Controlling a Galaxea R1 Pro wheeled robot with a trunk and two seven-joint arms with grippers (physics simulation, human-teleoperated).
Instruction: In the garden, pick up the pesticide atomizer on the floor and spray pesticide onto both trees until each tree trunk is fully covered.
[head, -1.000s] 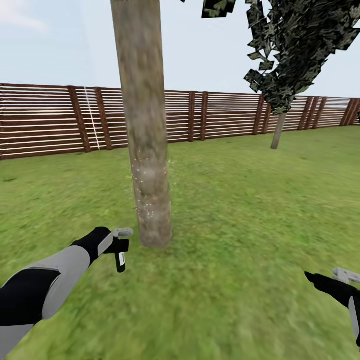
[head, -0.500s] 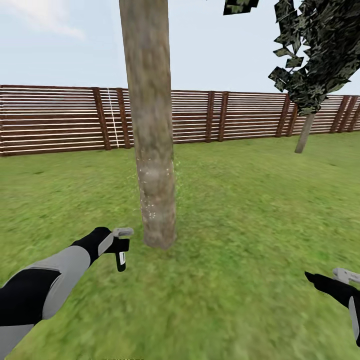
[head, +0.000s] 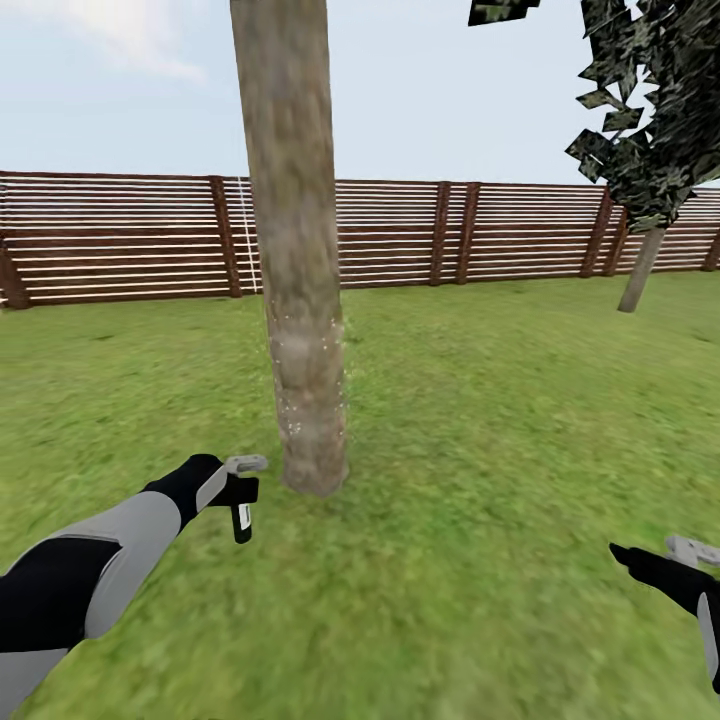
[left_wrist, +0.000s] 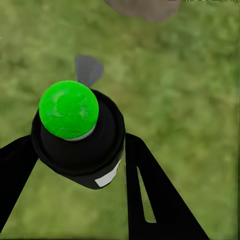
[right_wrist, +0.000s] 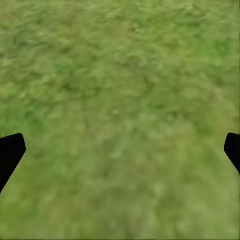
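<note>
L claw (head: 243, 478) is clenched on the pesticide atomizer (head: 241, 522), which hangs down from the fingers just above the grass (head: 450, 560), near the base of the tree trunk (head: 295, 250) and a bit to its left in head view. In L wrist view the atomizer (left_wrist: 80, 135) is a black cylinder w/ a bright green dome on top and a pale strip on its side, wedged between the two dark fingers (left_wrist: 155, 195); the trunk's foot (left_wrist: 142, 7) sits at the frame edge beyond it. Fine white specks of pesticide (head: 300, 380) dot the lower bark, approx. the lowest third of what's visible; upper bark looks bare. R claw (head: 690, 555) hovers low over grass, well apart from the trunk, released: in R wrist view its finger tips (right_wrist: 10, 152) sit far apart at the frame sides w/ nothing between but lawn. Brown slat fence (head: 120, 240) runs behind; a thin-trunked dark tree (head: 645, 130) stands by it, far right.
</note>
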